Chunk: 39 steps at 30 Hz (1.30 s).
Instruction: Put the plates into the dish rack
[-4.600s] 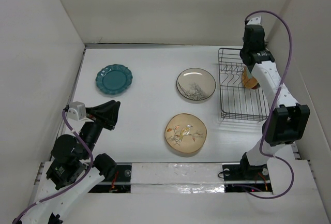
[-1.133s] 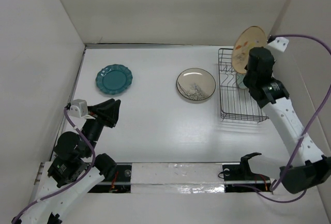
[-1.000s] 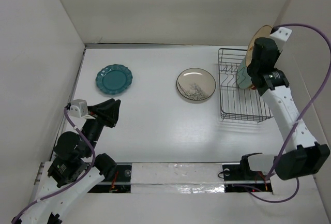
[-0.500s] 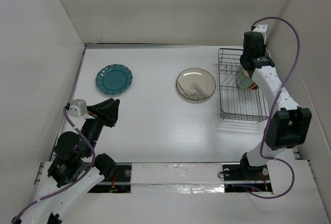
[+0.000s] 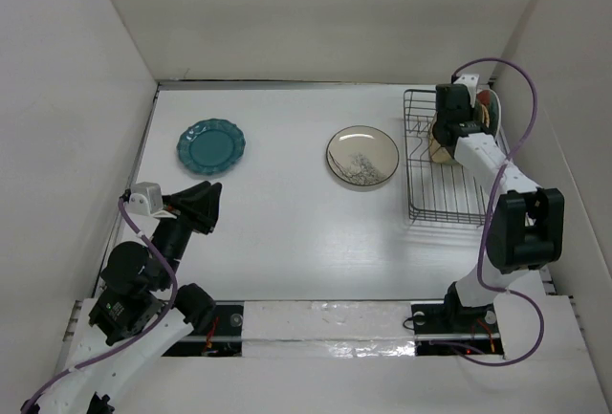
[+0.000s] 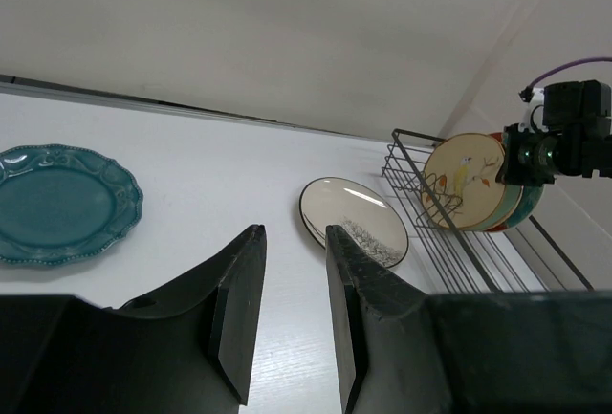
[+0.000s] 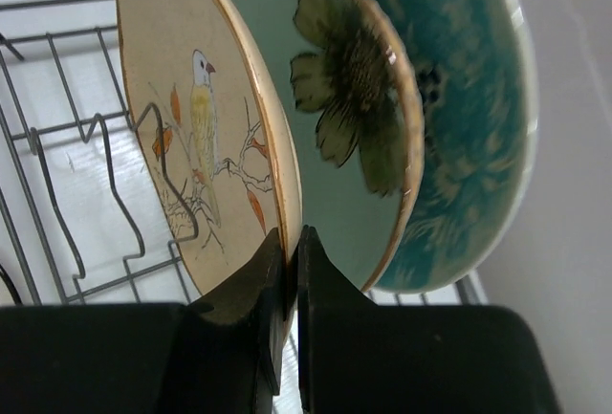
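My right gripper (image 7: 290, 242) is shut on the rim of the beige bird plate (image 7: 196, 137), held on edge among the tines of the black wire dish rack (image 5: 448, 170). Behind it in the rack stand a red floral plate (image 7: 359, 108) and a pale teal plate (image 7: 469, 137). The bird plate also shows in the left wrist view (image 6: 462, 181). The scalloped dark teal plate (image 5: 210, 146) and the cream plate with black branches (image 5: 362, 156) lie flat on the table. My left gripper (image 6: 292, 242) is open and empty, held up at the near left. The orange woven-look plate is hidden.
White walls close in the table on the left, back and right. The rack sits against the right wall, with its near half (image 5: 449, 199) holding no plates. A purple cable (image 5: 512, 118) loops over the right arm.
The right arm carried the bird plate up from the table, swung it over the rack and lowered it on edge among the tines. The left arm has not moved.
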{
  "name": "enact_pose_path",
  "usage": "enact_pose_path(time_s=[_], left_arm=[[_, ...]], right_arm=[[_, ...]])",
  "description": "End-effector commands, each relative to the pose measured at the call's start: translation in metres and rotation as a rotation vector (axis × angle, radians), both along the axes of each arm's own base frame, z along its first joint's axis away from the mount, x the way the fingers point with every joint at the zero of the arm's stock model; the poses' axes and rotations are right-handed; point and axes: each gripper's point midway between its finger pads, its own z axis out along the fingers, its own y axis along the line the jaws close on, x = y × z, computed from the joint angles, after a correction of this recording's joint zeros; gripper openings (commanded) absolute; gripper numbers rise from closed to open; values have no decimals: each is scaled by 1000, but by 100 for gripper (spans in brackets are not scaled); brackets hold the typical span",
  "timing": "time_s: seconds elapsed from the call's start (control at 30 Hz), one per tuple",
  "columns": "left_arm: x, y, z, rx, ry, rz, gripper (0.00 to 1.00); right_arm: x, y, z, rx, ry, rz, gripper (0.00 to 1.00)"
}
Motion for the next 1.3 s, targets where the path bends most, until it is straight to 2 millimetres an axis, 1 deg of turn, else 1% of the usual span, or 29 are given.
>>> enact_pose_path(time_s=[0.0,0.1,0.13,0.17,0.23,0.27,0.33,0.37,0.4,0.53,0.57,0.6,0.63,0.67,0.7,0.73,0.77,0.83,0.87,0.9,0.93,0.97,1.0,1.03,1.07,1.13,1.17,1.23,1.27], left_arm=[[4,-3,3,-9,-10,4,29],[6,-4,1,-3,-3,7,29],[7,-4,0,0,0,7,29],[9,-6,-2,7,10,9,28],[12,-9,-6,21,25,7,26],[17,-13,-11,36,45,5,23],[21,-18,-16,57,68,-1,22],[24,-22,-20,69,81,-7,21],[29,-29,-30,98,116,-18,20],[46,-49,-52,171,223,-46,12],[54,-57,-58,184,262,-55,6],[58,-63,-60,184,279,-63,2],[62,-69,-61,180,293,-73,0],[71,-80,-67,189,329,-86,0],[76,-91,-66,152,343,-110,0],[80,-98,-66,134,357,-121,0],[90,-111,-74,135,398,-130,0],[103,-125,-80,96,442,-130,0],[116,-137,-95,108,493,-123,0],[125,-146,-100,98,506,-128,0],[132,-155,-106,82,530,-133,3],[146,-170,-125,98,576,-136,14],[154,-179,-133,87,592,-141,18],[161,-186,-140,83,607,-141,21],[173,-198,-163,86,657,-134,27],[191,-210,-177,50,688,-155,30],[205,-218,-193,43,722,-145,36],[218,-228,-206,40,748,-158,43],[229,-238,-219,47,769,-159,47]], right_arm=[[16,9,27,75,-176,-8,0],[14,22,22,108,-176,8,1],[12,22,26,119,-192,0,5],[11,27,26,130,-198,6,20],[8,34,26,184,-210,13,39],[5,40,36,203,-236,27,56],[0,48,41,237,-269,36,72],[-6,53,55,254,-305,52,82],[-8,53,61,267,-324,55,85],[-35,77,97,308,-461,110,87],[-55,89,105,326,-513,142,79],[-61,97,120,358,-600,164,66],[-69,111,123,409,-634,226,47],[-77,123,129,461,-683,282,5],[-85,142,118,516,-706,354,0],[-98,157,127,579,-739,447,0],[-103,164,122,603,-738,477,0],[-112,183,105,664,-701,540,0],[-114,189,99,678,-687,557,0],[-116,194,96,695,-688,573,0],[-119,199,81,720,-664,575,3],[-123,204,79,743,-663,594,11],[-125,207,81,765,-683,609,17],[-130,215,70,794,-660,640,28],[-133,218,69,810,-664,661,45],[-138,227,68,844,-664,701,51],[-140,231,63,859,-648,719,52],[-144,237,63,886,-654,747,52],[-146,239,60,892,-644,757,53]])
